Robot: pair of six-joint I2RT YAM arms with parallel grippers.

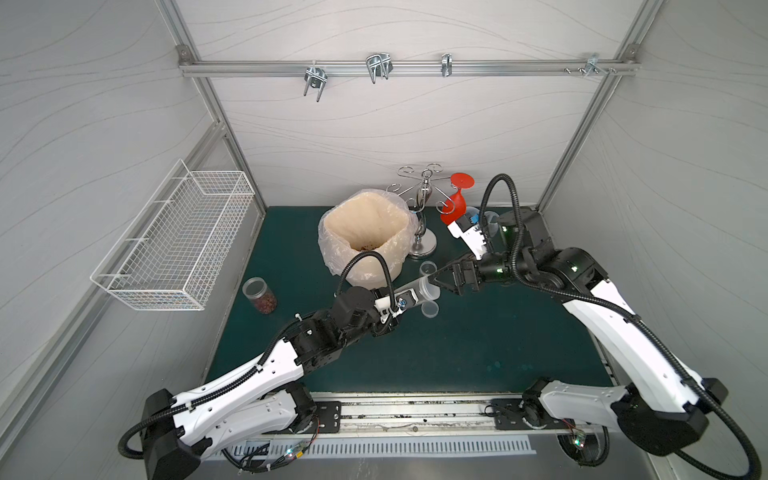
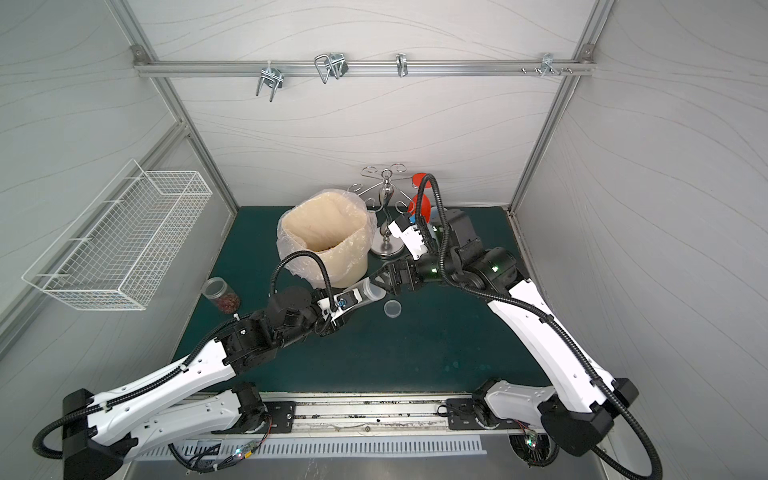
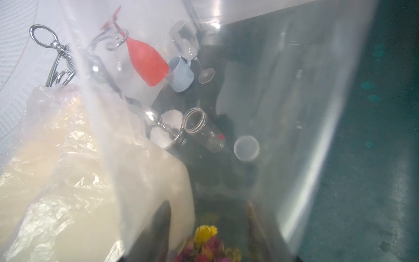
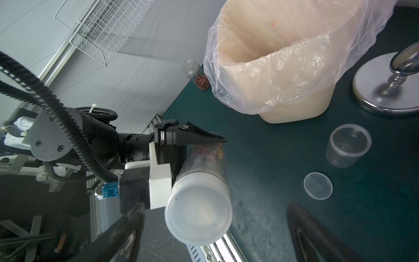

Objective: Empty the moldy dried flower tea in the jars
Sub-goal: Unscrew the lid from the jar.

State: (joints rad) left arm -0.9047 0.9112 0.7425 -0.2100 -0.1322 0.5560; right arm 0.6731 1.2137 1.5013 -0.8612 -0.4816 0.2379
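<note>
On the tabletop (image 1: 457,353) the bin (image 1: 399,257) stands rear centre, with the stand (image 1: 423,245) just to its right. The left jar (image 1: 259,295) sits well left of the bin. The open jar (image 1: 428,268) stands before the stand, and the lid (image 1: 430,309) lies nearer the front. The tall jar (image 1: 419,289) is raised before the bin, its base in the left tool (image 1: 405,299) and its capped end between the jaws of the right tool (image 1: 436,280). The basket (image 1: 178,241) hangs on the left wall.

The tall jar (image 1: 422,291) hangs on its side in the air, clamped in the left pincer (image 1: 413,294), its translucent lid (image 4: 198,212) on. Pink and yellow dried flower tea (image 4: 210,150) is bunched at the end away from that lid. The short narrow jar (image 1: 259,295) stands near the left wall, with reddish tea bits (image 1: 267,300) in its lower half. The short wide jar (image 4: 348,145) stands empty and open on the tabletop (image 1: 457,353), its loose lid (image 4: 318,186) flat just beside it.
</note>
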